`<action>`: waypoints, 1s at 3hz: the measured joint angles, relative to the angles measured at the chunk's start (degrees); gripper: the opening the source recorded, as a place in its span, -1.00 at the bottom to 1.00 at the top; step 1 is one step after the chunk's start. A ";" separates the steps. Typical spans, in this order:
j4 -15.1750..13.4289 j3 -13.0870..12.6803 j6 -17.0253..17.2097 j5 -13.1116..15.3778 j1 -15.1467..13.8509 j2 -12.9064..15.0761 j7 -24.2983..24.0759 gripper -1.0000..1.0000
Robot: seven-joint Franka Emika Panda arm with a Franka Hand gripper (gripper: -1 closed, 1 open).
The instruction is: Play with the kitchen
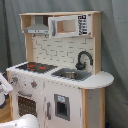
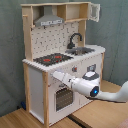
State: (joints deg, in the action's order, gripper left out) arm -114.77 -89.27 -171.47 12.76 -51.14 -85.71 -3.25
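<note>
Plainly, the kitchen [image 2: 60,65] stands upright on the wood tabletop [image 2: 20,117], and the arm reaches level at its front by the oven door [image 2: 62,97], presumably to work it, though whether the hand [image 2: 54,75] grips anything I cannot tell.

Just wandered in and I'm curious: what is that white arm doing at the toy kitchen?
A white robot arm is reaching toward the front of a toy play kitchen. Its tip is at the panel just above the oven door, below the red-ringed hob. The sink and black faucet are untouched. Whether it grips anything isn't visible.
</note>
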 joint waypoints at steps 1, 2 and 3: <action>-0.16 0.65 -1.57 0.00 -0.05 0.00 6.25 1.00; -0.53 1.48 -3.19 0.00 -0.19 0.01 12.37 1.00; -2.08 1.67 -6.05 0.00 -0.47 0.03 17.61 1.00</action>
State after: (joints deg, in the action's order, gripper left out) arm -116.85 -87.60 -177.51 12.76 -51.61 -85.68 14.36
